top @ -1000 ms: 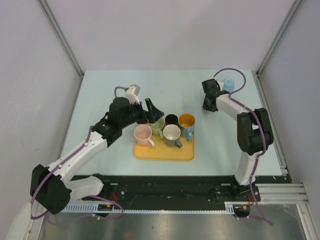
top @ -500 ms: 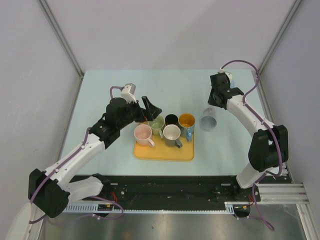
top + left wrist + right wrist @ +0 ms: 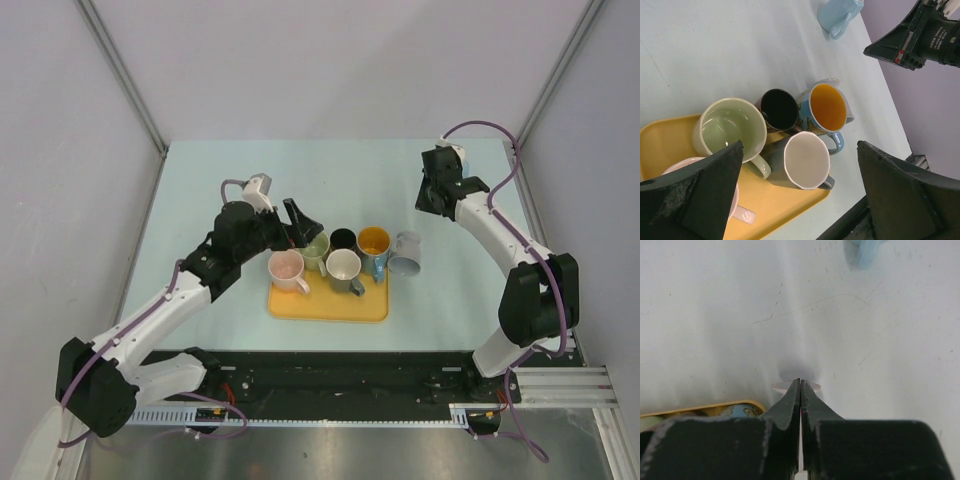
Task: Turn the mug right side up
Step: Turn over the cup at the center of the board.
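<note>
**Operator:** Where is the grey mug?

**Manual:** You find the grey mug on the desk, off the right edge of the yellow tray. It is just beside the blue mug with the orange inside. It sits tilted, with one round end turned toward the near edge. You cannot tell whether that end is the mouth or the base. It is free of both pincers.

**Operator:** What is the state of the pincers?

**Manual:** Read the right pincer as clenched on nothing, its fingers pressed flat together. It is poised above the desk, beyond the grey mug. Read the left pincer as released, jaws wide. It hovers over the tray's far left corner, above the green mug. A pale blue mug rests at the far right of the desk, well apart from the tray.
</note>
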Robot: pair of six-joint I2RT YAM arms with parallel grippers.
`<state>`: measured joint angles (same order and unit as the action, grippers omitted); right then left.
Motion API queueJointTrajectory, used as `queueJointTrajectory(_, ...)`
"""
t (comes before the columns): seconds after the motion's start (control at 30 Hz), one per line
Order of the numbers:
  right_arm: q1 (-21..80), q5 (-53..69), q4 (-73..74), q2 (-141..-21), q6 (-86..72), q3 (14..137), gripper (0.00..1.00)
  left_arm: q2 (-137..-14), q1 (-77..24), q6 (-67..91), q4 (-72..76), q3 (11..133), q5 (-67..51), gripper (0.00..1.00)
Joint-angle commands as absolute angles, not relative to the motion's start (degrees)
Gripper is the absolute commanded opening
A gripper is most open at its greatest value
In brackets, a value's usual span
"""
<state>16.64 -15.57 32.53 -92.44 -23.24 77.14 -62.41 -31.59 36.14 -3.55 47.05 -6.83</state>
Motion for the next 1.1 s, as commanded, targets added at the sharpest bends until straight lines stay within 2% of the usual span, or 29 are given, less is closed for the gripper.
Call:
queueJointTrajectory(0.0, 15.74, -10.31, 33.22, -92.98, -23.9, 78.21, 0.01, -60.64, -31.82, 37.09, -1.14, 47.28, -7.82, 1.0)
queueJointTrajectory(0.3, 17.4, -2.65, 39.98, -97.2, -24.16, 83.14, 0.35, -61.53, -31.82, 37.18, -1.06, 47.46, -9.05, 1.0)
queueJointTrajectory(0.47, 18.72, -5.17, 41.66, -97.56, -24.87, 83.94, 0.38, -61.7, -31.9, 37.35, -1.05, 47.29, -9.05, 1.0)
queueJointTrajectory(0.67, 15.04, -13.26, 37.89, -95.45, -26.11, 83.67, 0.39, -61.79, -31.82, 37.53, -1.05, 47.11, -9.49, 1.0)
queueJointTrajectory(0.93, 10.46, -18.71, 39.47, -105.2, -22.41, 95.0, 0.43, -61.7, -31.82, 36.91, -0.97, 47.11, -10.28, 1.0)
queueJointTrajectory(1.03, 9.15, -20.04, 38.94, -108.8, -22.06, 97.46, 0.5, -61.52, -31.82, 36.56, -1.05, 46.41, -10.55, 1.0)
queueJointTrajectory(1.07, 8.79, -20.3, 38.94, -109.94, -21.89, 98.08, 0.58, -61.35, -31.82, 36.48, -1.05, 46.23, -10.55, 1.0)
